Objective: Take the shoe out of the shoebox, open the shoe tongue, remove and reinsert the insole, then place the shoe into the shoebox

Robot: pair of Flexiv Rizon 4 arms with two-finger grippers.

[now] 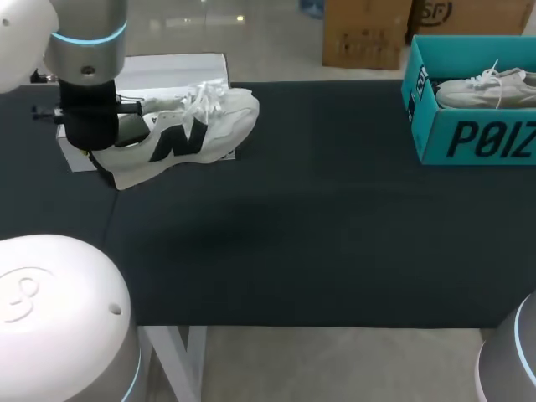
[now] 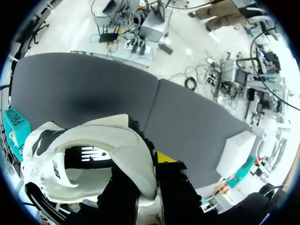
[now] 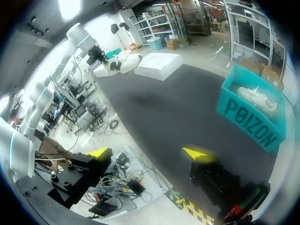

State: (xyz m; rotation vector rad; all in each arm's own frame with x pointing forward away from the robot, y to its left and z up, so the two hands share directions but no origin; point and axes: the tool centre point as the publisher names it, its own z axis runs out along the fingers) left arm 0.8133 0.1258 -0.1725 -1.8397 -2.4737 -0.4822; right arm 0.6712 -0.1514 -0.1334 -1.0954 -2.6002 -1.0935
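A white shoe (image 1: 188,130) with a black logo hangs tilted over the table's back left, toe pointing right. My left gripper (image 1: 90,145) is shut on its heel; in the left wrist view the heel collar of the shoe (image 2: 126,154) sits pinched between the left gripper's (image 2: 150,166) black fingers. The teal shoebox (image 1: 477,138) stands open at the back right with a second white shoe (image 1: 486,88) lying inside. My right gripper (image 3: 147,152) stands open off the table's near right edge, holding nothing; the shoebox (image 3: 253,119) lies ahead of it and the held shoe (image 3: 123,63) far beyond.
A flat white box (image 1: 172,69) rests at the back left, behind the held shoe, also the white box (image 3: 159,65) in the right wrist view. The black table top (image 1: 318,234) stretches bare between shoe and shoebox.
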